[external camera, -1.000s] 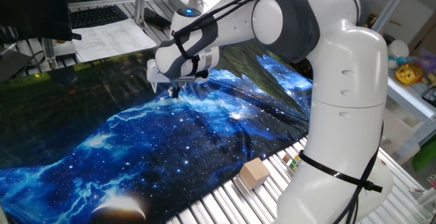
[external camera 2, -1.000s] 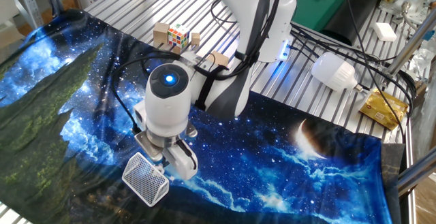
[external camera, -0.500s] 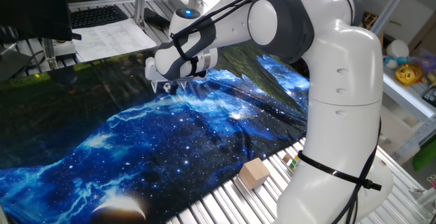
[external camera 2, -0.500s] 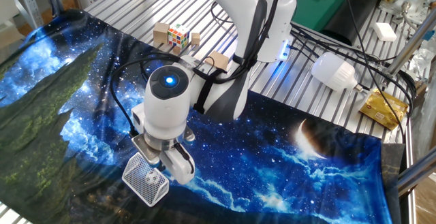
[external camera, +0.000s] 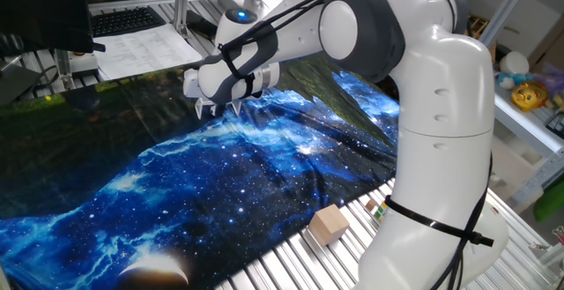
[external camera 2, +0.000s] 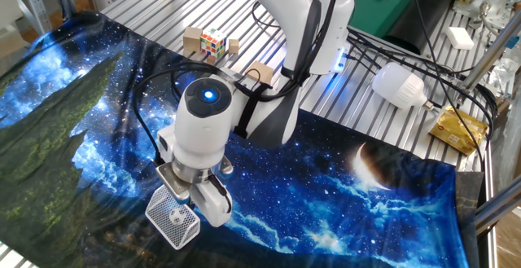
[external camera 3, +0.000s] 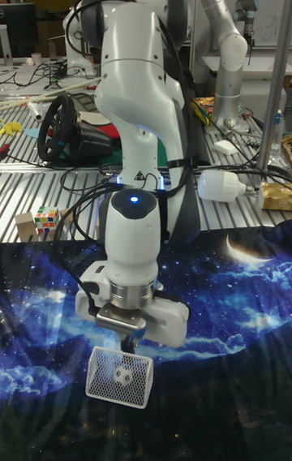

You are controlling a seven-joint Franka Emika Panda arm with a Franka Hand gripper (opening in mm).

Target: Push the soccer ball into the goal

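The goal (external camera 2: pixel 165 225) is a small white mesh-backed frame lying on the star-print cloth, also seen low in the tall fixed view as the goal (external camera 3: pixel 103 369). The soccer ball (external camera 2: pixel 174 216), tiny and white with dark patches, sits inside the net; the soccer ball (external camera 3: pixel 122 376) shows there too. My gripper (external camera 2: pixel 205 205) points down just beside the goal's open side, and its narrow tips look shut with nothing held. From above the net's top edge hangs the gripper (external camera 3: pixel 130 341). In one fixed view the gripper (external camera: pixel 210 108) hides both goal and ball.
A puzzle cube (external camera 2: pixel 213 41) with wooden blocks stands on the metal slats behind the cloth. A tan wooden block (external camera: pixel 328 223) lies by the robot's base. A white bulb-shaped lamp (external camera 2: pixel 399 85) rests at the right. Keyboard and papers (external camera: pixel 145 52) are at the far edge.
The ball, already in the net a moment ago, stays there. My gripper shifted a little toward the goal and has lifted slightly.
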